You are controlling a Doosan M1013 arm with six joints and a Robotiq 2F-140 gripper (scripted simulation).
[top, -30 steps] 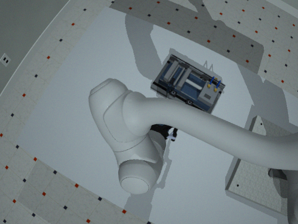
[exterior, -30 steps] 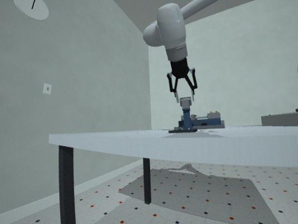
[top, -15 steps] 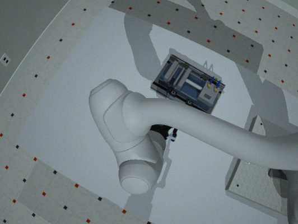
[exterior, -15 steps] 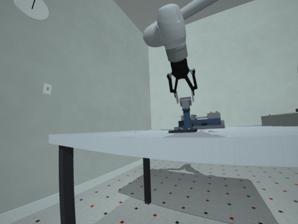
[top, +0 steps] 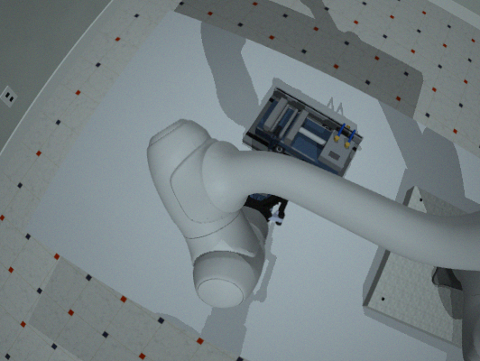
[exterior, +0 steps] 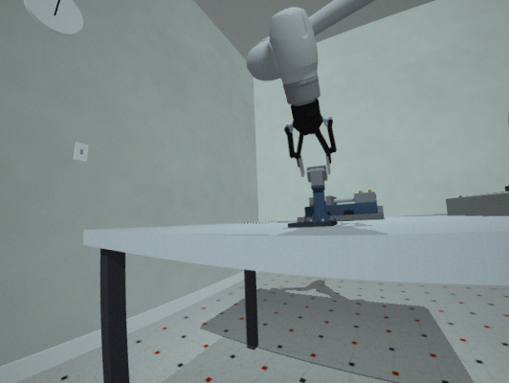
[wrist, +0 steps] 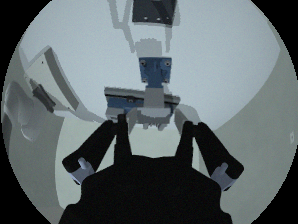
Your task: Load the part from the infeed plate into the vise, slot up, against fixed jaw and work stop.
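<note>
The pincer (exterior: 315, 168) hangs point-down from the white arm (exterior: 293, 53), its fingers about half spread. Nothing is gripped between them. In the exterior view the two pale fingertips (exterior: 300, 169) reach down to either side of the top of the part (exterior: 317, 175), one tip to its left and one to its right; a narrow gap seems to show on each side, though whether either tip touches the part cannot be told.

The part is a small light grey block. It sits raised off the tabletop (exterior: 268, 239) on a blue pedestal-like stand (exterior: 318, 201) with a blue foot (exterior: 312, 223); whether this stand is the V-block or the infeed plate cannot be told. The milled slot cannot be made out in any view.

In the wrist view the black fingers frame the grey block (wrist: 152, 104) from left and right, with a blue piece (wrist: 156, 71) just beyond it and a dark square plate (wrist: 153, 8) farther off on the tabletop.

From the top view the arm covers the part and most of the pincer. The vise (top: 303, 131) lies to the right of the elbow, blue-bodied with grey jaws standing apart and brass fittings (top: 342, 142) at its right end. It is well apart from the part.
</note>
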